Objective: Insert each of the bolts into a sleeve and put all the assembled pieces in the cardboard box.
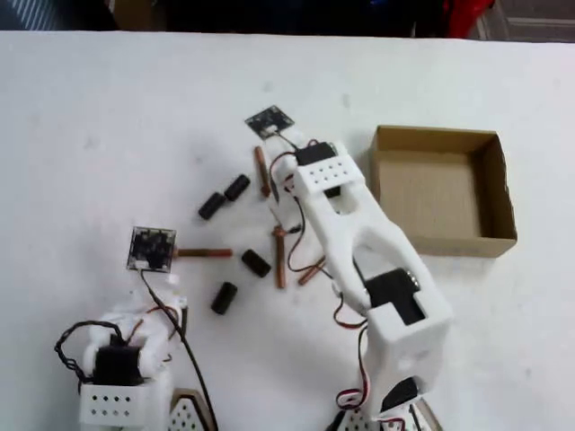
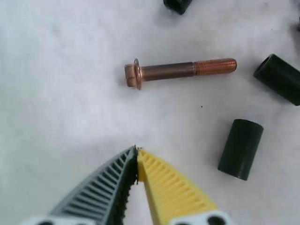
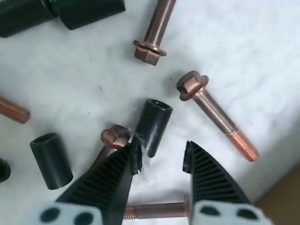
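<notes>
Cardboard box (image 1: pixel 492 193) sits open beside the right arm (image 1: pixel 359 238), on the side away from the left arm (image 1: pixel 112 382). Copper bolts (image 1: pixel 205 254) and black sleeves (image 1: pixel 224 297) lie scattered between and around the arms.

At the left wrist, the left gripper (image 2: pixel 137 151) has its fingers pressed together, empty. One bolt (image 2: pixel 180 71) lies crosswise just ahead of the tips, and a sleeve (image 2: pixel 240 148) lies off the yellow finger's side.

At the right wrist, the right gripper (image 3: pixel 162 150) is spread apart. A second sleeve (image 3: pixel 152 125) lies just ahead of the gap, close against one fingertip, with a bolt head (image 3: pixel 114 137) beside that tip.
</notes>
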Available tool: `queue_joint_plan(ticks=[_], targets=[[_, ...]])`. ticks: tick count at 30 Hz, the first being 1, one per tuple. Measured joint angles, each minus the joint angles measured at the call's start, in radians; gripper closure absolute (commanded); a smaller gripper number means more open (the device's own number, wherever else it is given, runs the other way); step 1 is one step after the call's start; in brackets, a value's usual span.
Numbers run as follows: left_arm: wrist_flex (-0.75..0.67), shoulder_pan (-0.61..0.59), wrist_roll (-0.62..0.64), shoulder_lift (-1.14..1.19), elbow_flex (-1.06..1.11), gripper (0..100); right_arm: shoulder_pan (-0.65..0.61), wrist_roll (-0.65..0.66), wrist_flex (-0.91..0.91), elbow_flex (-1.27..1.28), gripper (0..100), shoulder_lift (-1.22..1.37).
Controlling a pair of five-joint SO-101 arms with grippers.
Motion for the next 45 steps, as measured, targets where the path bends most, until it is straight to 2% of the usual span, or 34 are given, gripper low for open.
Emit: queue_joint_plan(ticks=[34,45], targets=[[0.000,0.000,0.000,0.000,0.000,98,-0.020,-0.005,-0.008,-0.018,85.7,0.048],[0.000,0.000,0.000,0.000,0.000,98,-0.055,-0.058,-0.094,-0.018,85.7,0.075]])
